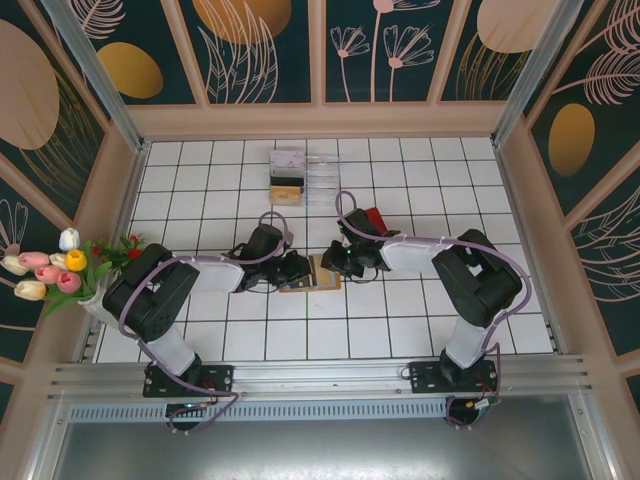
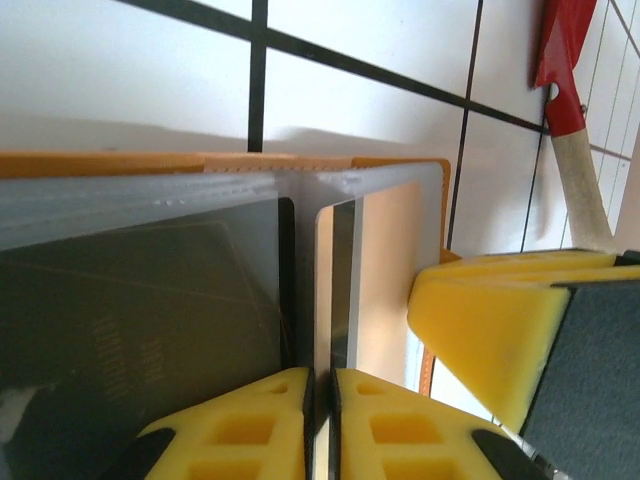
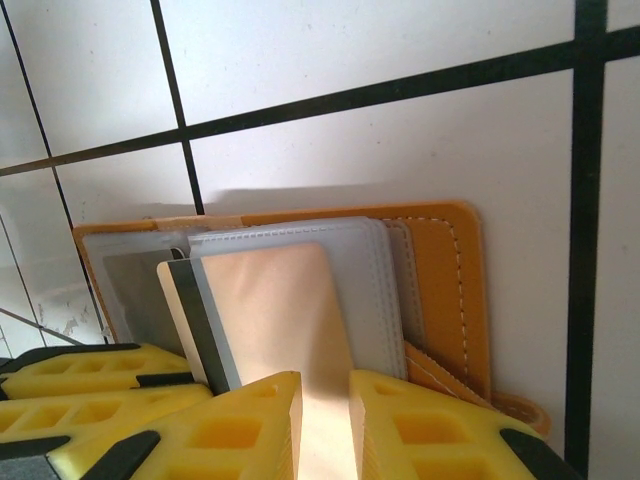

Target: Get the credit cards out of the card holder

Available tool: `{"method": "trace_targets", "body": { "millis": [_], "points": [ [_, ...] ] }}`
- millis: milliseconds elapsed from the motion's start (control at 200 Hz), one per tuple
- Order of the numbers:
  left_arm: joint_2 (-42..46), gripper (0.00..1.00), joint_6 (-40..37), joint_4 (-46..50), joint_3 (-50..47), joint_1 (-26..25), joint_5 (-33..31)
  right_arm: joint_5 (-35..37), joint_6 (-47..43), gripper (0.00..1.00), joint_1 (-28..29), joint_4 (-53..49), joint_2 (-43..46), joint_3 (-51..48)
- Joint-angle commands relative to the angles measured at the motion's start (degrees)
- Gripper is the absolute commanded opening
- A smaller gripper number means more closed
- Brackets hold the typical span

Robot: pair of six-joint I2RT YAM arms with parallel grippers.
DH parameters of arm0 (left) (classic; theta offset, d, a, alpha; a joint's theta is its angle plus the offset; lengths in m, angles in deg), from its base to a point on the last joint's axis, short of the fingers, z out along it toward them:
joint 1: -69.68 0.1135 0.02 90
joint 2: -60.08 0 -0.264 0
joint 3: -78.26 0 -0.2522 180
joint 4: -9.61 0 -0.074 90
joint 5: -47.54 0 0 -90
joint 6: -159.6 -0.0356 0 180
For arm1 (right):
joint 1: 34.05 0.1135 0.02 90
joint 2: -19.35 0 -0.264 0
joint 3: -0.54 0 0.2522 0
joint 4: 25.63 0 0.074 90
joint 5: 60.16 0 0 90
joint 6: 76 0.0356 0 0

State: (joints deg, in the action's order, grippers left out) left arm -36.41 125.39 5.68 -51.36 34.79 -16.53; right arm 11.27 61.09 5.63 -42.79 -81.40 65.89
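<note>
At bottom centre my left gripper (image 2: 322,388) pinches a pale credit card (image 2: 324,290) above the open card holder (image 2: 110,165), right gripper's finger (image 2: 490,320) lower right, red spatula (image 2: 562,60) upper right.

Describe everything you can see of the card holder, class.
The card holder lies flat and open on the white tiled table between the two arms. Its cover looks like tan-orange leather with stitched edges; inside sit grey translucent sleeves. A pale card sticks out of one sleeve towards the left gripper, whose yellow fingers sit at its near end. The left gripper is nearly shut at the pale card's edge; whether it grips is unclear.
</note>
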Motion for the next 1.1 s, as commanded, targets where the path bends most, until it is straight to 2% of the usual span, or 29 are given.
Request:
{"method": "trace_targets", "body": {
  "millis": [0, 255, 681, 866, 976, 1096],
  "points": [
    [2.0, 0.13, -2.5, -0.5, -1.2, -0.2, 0.6, 1.8, 0.6, 0.22, -0.6, -4.6, -1.3, -2.0],
    [3.3, 0.00, -3.2, -2.1, -1.8, 0.8, 1.8, 2.0, 0.5, 0.23, -0.7, -4.7, -1.0, -1.7],
    [11.6, 0.00, -7.8, 7.3, -4.3, 4.7, -0.8, 0.1, -0.3, 0.29, -1.9, -1.7, 1.3, -2.3],
    [20.6, 0.00, -9.2, 12.0, -5.5, 8.3, -4.1, -1.6, -1.7, 0.42, -2.4, 2.9, 6.2, -1.3],
    [25.3, 0.00, -9.3, 12.5, -5.4, 11.3, -4.5, -2.6, -2.5, 0.51, -3.2, 7.1, 9.3, -1.2],
    [27.9, 0.00, -8.3, 11.0, -4.3, 12.2, -3.8, -5.7, -3.3, 0.59, -4.3, 12.1, 10.6, -0.9]
  ]
}}
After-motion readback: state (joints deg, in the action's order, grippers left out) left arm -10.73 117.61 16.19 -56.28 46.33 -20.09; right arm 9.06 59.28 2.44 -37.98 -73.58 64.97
